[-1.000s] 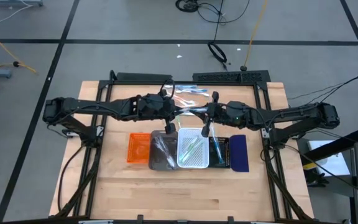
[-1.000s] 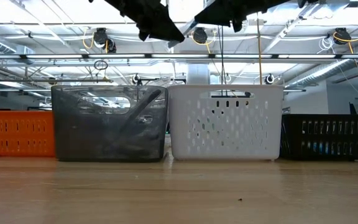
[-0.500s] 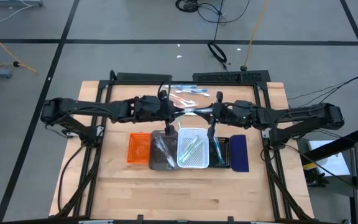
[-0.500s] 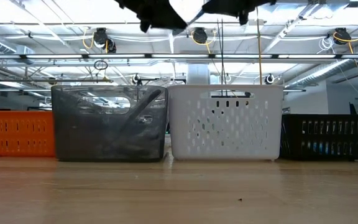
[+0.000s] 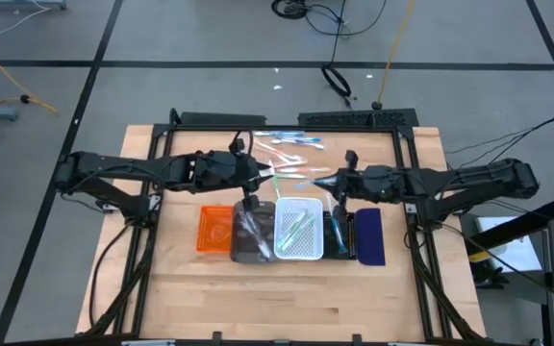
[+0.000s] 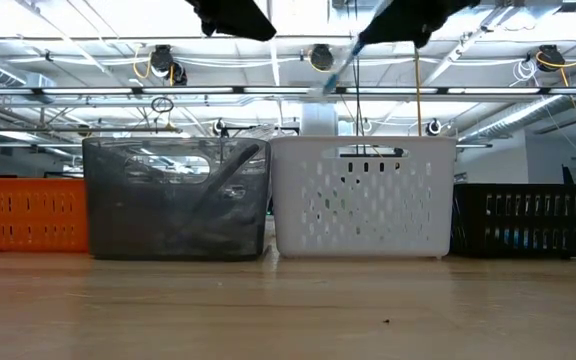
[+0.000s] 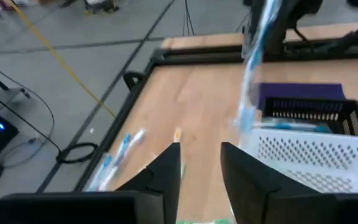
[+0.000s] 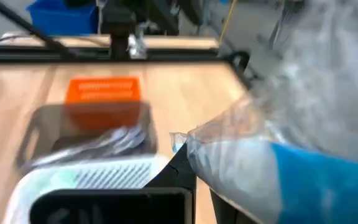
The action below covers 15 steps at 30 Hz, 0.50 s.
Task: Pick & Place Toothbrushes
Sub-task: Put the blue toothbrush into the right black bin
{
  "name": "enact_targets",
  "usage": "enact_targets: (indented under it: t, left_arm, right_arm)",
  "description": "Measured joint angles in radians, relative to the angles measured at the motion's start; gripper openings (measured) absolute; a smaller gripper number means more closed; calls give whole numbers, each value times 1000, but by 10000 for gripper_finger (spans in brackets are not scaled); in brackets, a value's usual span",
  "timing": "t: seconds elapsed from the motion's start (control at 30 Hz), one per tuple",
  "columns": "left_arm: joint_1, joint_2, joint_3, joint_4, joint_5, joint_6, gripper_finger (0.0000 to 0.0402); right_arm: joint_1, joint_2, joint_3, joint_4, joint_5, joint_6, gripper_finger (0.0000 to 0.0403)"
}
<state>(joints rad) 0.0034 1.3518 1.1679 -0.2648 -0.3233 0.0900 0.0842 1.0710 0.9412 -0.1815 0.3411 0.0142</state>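
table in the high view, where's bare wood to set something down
The table is bare along its near edge, in front of the tray row, and at both side strips beyond the orange tray and the navy tray. The far strip is crowded with loose toothbrushes, both arms above it.

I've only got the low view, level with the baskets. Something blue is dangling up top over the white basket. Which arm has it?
Observer: The right gripper. It is shut on a wrapped toothbrush, clear wrapper with a blue end.
Operator: And the left gripper?
Observer: The left gripper is above the table behind the grey basket, facing the right one, fingers apart.
Operator: Anything in the white basket?
Observer: Yes, from above, green toothbrushes lie in the white basket.
Operator: Any left to pick?
Observer: Several loose toothbrushes lie on the table behind the baskets.
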Motion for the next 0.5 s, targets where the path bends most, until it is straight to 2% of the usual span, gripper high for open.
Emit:
enact_targets:
  t: [0.23,0.5]
  left_arm:
    - [1,7,0,-58,0,-24,122]
    - [1,7,0,-55,0,-24,122]
  right_arm:
    - [73,-54,0,-240,-6,177,11]
    - [101,-105,1,-443,-162,409,11]
